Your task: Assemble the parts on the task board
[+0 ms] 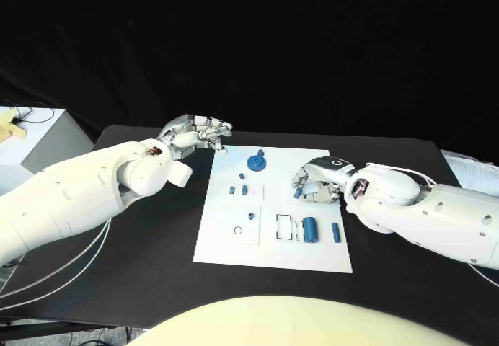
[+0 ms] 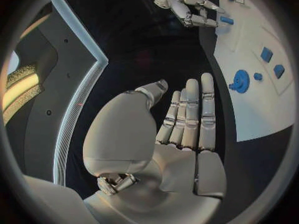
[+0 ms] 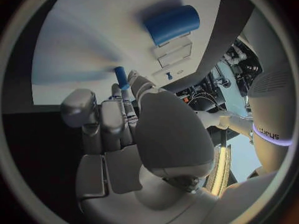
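**Peg in hand, ready to seat**

Nearest the head camera, the flat white plastic task board (image 1: 272, 249) lies on the black table (image 1: 146, 274). My right hand (image 1: 315, 183) pinches a small blue cylindrical peg (image 3: 121, 78) above the board's middle. My left hand (image 1: 197, 134) hovers off the board's far corner, fingers apart, holding nothing. I judge insertion has not begun; next I must line the peg up with its hole.
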`<state>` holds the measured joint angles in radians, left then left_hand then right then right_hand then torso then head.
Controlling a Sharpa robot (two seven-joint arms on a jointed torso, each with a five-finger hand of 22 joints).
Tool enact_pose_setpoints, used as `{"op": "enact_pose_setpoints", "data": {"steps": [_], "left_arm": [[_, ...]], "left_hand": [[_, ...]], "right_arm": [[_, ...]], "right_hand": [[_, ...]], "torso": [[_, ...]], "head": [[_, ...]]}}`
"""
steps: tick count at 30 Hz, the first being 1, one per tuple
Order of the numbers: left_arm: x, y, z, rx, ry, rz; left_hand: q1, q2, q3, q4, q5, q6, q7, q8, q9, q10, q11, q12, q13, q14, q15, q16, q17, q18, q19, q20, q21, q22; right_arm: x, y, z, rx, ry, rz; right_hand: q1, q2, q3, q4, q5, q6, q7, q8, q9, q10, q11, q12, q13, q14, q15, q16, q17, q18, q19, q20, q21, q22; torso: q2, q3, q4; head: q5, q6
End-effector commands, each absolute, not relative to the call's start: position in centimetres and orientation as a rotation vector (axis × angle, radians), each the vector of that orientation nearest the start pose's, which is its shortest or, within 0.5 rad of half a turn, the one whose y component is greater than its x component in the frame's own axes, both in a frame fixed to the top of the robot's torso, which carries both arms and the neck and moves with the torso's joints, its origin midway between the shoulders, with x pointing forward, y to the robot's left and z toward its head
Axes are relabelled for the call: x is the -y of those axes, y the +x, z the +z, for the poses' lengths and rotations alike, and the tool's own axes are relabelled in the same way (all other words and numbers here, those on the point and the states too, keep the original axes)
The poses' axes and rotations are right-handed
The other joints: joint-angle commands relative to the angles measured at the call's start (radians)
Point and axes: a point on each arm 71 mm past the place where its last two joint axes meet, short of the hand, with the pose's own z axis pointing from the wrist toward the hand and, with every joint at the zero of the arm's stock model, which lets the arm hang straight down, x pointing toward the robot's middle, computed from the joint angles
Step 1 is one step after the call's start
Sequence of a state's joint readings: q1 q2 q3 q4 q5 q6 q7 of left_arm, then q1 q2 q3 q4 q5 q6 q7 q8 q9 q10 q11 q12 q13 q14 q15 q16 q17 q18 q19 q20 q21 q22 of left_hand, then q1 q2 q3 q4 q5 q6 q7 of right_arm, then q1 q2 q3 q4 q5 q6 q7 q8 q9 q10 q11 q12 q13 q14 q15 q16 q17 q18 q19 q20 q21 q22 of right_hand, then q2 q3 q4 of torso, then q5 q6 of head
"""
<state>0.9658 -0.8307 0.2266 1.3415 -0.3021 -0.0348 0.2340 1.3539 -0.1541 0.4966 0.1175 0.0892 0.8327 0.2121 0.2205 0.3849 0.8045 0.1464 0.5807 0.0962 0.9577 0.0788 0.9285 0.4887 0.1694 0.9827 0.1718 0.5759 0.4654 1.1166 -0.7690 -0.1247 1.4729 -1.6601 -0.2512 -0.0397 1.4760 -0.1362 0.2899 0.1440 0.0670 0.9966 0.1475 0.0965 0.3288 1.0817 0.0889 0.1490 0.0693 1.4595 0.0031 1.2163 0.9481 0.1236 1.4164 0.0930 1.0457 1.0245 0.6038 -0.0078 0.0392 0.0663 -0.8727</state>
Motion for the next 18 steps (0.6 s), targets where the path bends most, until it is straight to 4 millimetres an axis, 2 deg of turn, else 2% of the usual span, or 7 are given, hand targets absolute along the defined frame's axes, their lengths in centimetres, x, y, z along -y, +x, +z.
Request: {"op": "enact_pose_setpoints", "data": {"steps": [1, 3, 8, 9, 18], "left_arm": [[-24.82, 50.08, -21.96, -1.606, -1.005, -1.548], [-24.83, 50.07, -21.96, -1.605, -1.005, -1.548], [-24.86, 50.06, -21.95, -1.605, -1.004, -1.548], [-24.87, 50.06, -21.95, -1.605, -1.004, -1.548], [-24.92, 50.04, -21.93, -1.605, -1.005, -1.547]], "left_hand": [[-0.001, 0.010, -0.004, -0.001, 0.000, -0.003, 0.002, -0.003, -0.001, 0.003, 0.007, -0.002, -0.002, 0.002, 0.003, -0.004, 0.001, 0.013, 0.009, -0.001, -0.004, -0.002], [-0.001, 0.010, -0.005, 0.000, 0.000, -0.003, 0.002, -0.003, -0.001, 0.003, 0.007, -0.002, -0.002, 0.002, 0.003, -0.005, 0.001, 0.013, 0.009, -0.001, -0.005, -0.002], [-0.001, 0.010, -0.005, 0.000, 0.000, -0.003, 0.002, -0.003, -0.001, 0.003, 0.007, -0.002, -0.002, 0.002, 0.003, -0.005, 0.001, 0.013, 0.009, -0.001, -0.005, -0.002], [-0.001, 0.010, -0.005, 0.000, 0.000, -0.003, 0.002, -0.003, -0.001, 0.003, 0.007, -0.002, -0.002, 0.002, 0.003, -0.005, 0.001, 0.013, 0.009, -0.001, -0.005, -0.002], [-0.001, 0.010, -0.005, 0.000, 0.000, -0.003, 0.002, -0.003, -0.001, 0.003, 0.007, -0.002, -0.002, 0.002, 0.003, -0.005, 0.001, 0.013, 0.009, -0.001, -0.005, -0.002]], "right_arm": [[16.95, 45.62, -26.06, -1.780, -0.490, 0.599], [16.93, 45.67, -26.10, -1.776, -0.491, 0.595], [16.77, 45.75, -26.13, -1.765, -0.494, 0.592], [16.69, 45.76, -26.14, -1.763, -0.496, 0.592], [16.21, 45.54, -26.50, -1.765, -0.497, 0.607]], "right_hand": [[-0.001, -0.015, 0.028, 0.007, 0.001, 0.014, 0.002, 0.007, -0.002, 0.013, 0.001, -0.004, 0.000, -0.001, -0.005, 0.007, 0.001, -0.014, 0.007, 0.000, 0.007, 0.007], [-0.007, -0.030, 0.057, 0.013, 0.007, 0.019, 0.002, 0.007, -0.004, 0.019, 0.000, -0.012, -0.001, -0.001, -0.005, 0.009, 0.002, -0.015, 0.008, 0.000, 0.012, 0.014], [-0.010, -0.037, 0.080, 0.016, 0.008, 0.024, 0.003, 0.008, -0.005, 0.022, 0.001, -0.017, -0.001, -0.001, -0.004, 0.012, 0.003, -0.016, 0.009, 0.000, 0.016, 0.020], [-0.012, -0.044, 0.102, 0.017, 0.008, 0.030, 0.003, 0.009, -0.005, 0.025, 0.002, -0.023, -0.001, -0.001, -0.004, 0.013, 0.003, -0.017, 0.010, 0.000, 0.021, 0.026], [-0.020, -0.053, 0.159, 0.016, 0.006, 0.045, 0.003, 0.016, -0.004, 0.039, 0.001, -0.032, -0.001, -0.001, -0.004, 0.018, 0.005, -0.018, 0.011, 0.000, 0.029, 0.038]], "torso": [[-0.001, 0.0008, -0.0005], [-0.001, 0.0007, -0.0005], [-0.001, 0.0015, -0.0012], [-0.001, 0.0016, -0.0012], [0.001, 0.0019, -0.0007]], "head": [[0.001, 0.000], [0.001, 0.000], [0.001, 0.000], [0.001, 0.000], [0.001, 0.000]]}}
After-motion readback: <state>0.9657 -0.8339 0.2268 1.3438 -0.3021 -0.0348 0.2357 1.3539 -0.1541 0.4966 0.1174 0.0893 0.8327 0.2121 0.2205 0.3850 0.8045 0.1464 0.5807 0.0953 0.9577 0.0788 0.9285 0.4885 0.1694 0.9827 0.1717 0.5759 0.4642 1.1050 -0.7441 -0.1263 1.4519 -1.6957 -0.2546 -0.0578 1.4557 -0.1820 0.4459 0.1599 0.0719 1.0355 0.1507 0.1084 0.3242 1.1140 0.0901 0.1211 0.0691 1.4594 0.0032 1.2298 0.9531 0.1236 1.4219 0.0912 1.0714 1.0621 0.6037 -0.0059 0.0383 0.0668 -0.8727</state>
